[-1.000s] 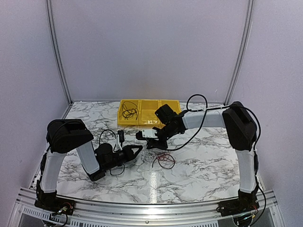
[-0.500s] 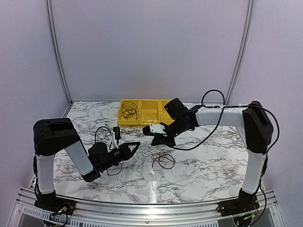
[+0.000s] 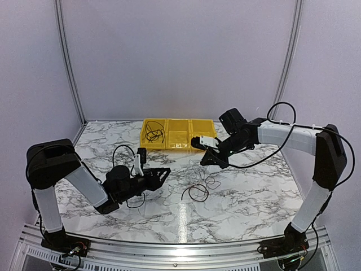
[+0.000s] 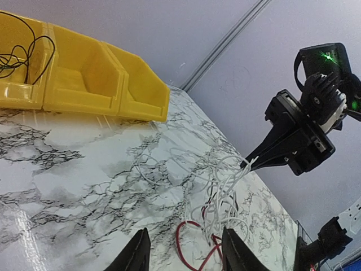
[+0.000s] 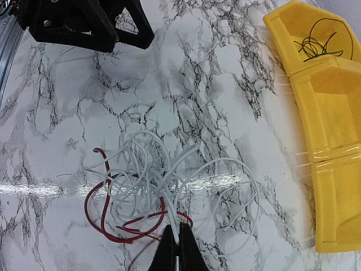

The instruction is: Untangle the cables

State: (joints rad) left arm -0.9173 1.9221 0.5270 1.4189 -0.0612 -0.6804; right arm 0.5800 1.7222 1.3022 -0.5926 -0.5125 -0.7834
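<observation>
The cables are a loose tangle of pale white wire (image 5: 148,176) and red wire (image 5: 101,221) on the marble table. My right gripper (image 5: 178,241) is shut on a strand of the white wire and holds it lifted above the tangle (image 3: 206,176). It also shows in the top view (image 3: 203,164) and the left wrist view (image 4: 248,164). The red wire (image 3: 197,192) lies flat. My left gripper (image 3: 164,173) is open and empty, low over the table left of the tangle. Its fingertips (image 4: 139,254) frame the red wire (image 4: 192,248) and the white wire (image 4: 225,192).
A row of three yellow bins (image 3: 169,145) stands at the back of the table. The leftmost bin holds a bunched black wire (image 3: 153,134), also seen in the right wrist view (image 5: 318,42). The other two bins (image 4: 84,73) look empty.
My right gripper has moved right and up with the white wire, stretching it out of the tangle. My left gripper has risen a little and opened.
</observation>
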